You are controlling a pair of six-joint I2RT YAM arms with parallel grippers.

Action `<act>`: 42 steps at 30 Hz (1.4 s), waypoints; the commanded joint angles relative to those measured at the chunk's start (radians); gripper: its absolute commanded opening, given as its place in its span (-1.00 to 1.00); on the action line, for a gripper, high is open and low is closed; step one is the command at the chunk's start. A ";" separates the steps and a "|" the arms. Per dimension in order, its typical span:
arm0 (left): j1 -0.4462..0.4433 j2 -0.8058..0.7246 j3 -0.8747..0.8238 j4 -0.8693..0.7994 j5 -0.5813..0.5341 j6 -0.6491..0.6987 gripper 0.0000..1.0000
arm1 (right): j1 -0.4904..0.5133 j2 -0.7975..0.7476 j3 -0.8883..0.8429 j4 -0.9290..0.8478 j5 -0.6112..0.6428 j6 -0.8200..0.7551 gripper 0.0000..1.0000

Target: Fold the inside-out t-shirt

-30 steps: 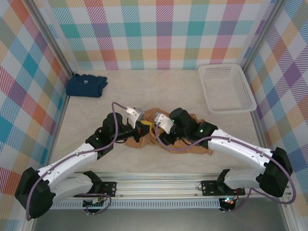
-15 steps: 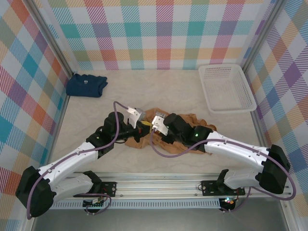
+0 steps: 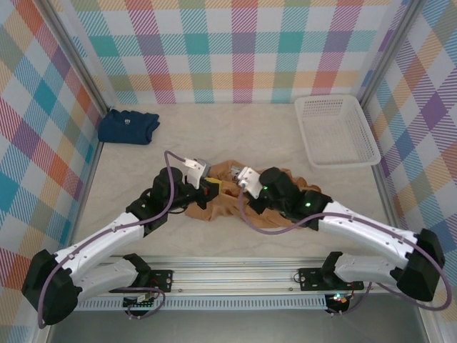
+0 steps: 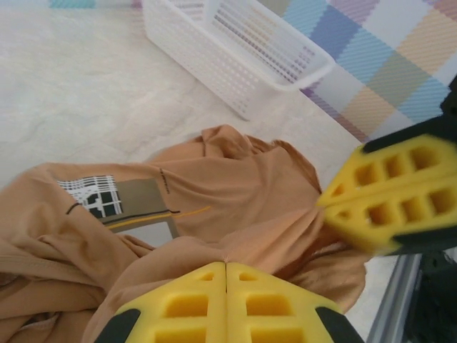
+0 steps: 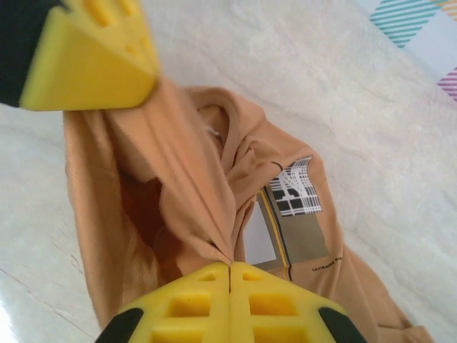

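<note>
Your left fingers [image 4: 187, 306] and right fingers [image 5: 193, 313] pinch thin folds of the t-shirt [image 4: 243, 187]; pull apart hard and one may slip.

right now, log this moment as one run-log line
left gripper: shut on t-shirt | right gripper: shut on t-shirt | t-shirt: bunched, not yet folded | basket: far right corner

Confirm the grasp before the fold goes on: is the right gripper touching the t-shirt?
Touching. The right wrist view shows the right gripper shut, its jaws pinching a ridge of the t-shirt.
</note>
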 commanded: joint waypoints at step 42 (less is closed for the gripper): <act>-0.035 0.044 0.089 0.081 0.253 -0.325 -1.00 | -0.170 -0.030 -0.123 0.220 -0.507 0.362 -0.20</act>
